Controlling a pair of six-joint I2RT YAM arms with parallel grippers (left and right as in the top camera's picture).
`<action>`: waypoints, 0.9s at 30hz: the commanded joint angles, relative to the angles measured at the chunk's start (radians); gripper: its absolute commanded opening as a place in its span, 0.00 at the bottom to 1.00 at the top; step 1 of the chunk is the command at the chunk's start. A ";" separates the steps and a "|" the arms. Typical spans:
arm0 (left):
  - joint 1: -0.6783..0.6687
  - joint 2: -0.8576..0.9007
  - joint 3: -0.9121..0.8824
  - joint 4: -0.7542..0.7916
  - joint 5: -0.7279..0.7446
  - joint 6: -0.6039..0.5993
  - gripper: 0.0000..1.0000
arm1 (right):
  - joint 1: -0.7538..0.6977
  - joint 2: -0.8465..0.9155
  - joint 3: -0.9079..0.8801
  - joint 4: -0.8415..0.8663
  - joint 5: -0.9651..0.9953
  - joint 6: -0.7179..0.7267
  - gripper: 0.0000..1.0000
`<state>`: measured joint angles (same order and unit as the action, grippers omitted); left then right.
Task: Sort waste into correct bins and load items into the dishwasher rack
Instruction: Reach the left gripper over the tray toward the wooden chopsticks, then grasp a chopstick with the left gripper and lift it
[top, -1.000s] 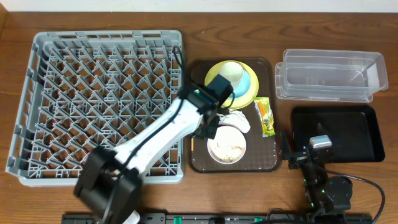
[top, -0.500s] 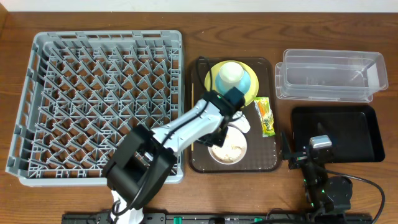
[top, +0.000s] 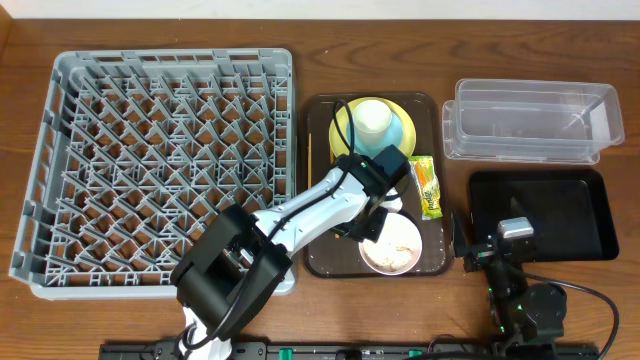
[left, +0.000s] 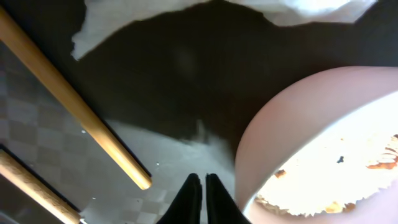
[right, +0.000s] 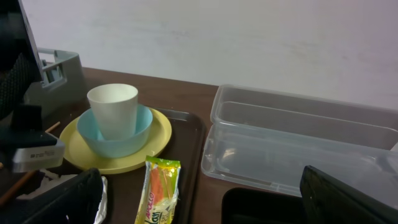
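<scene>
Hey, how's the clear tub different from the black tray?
The tub is see-through with taller walls; the black tray is opaque, glossy and shallow. The tub sits farther back on the table, the black tray nearer the robot. Both are rectangular and lie right of the brown tray.

Overhead: straight down, whole table. L wrist: v. close, down on brown tray (left: 186, 68) by white bowl (left: 292, 118). R wrist: low, level, facing far wall. All share tray.
</scene>
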<state>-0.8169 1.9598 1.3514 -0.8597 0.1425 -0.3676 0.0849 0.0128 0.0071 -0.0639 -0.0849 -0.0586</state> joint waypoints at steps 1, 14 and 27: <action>0.015 0.005 0.008 -0.002 -0.118 -0.002 0.13 | -0.012 -0.002 -0.002 -0.004 0.006 0.013 0.99; 0.160 0.000 0.023 0.066 -0.196 -0.012 0.40 | -0.012 -0.002 -0.002 -0.004 0.006 0.013 0.99; 0.167 0.007 -0.009 0.226 -0.234 -0.013 0.43 | -0.012 -0.002 -0.002 -0.004 0.006 0.013 0.99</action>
<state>-0.6510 1.9598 1.3521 -0.6353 -0.0425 -0.3737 0.0849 0.0128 0.0071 -0.0639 -0.0849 -0.0586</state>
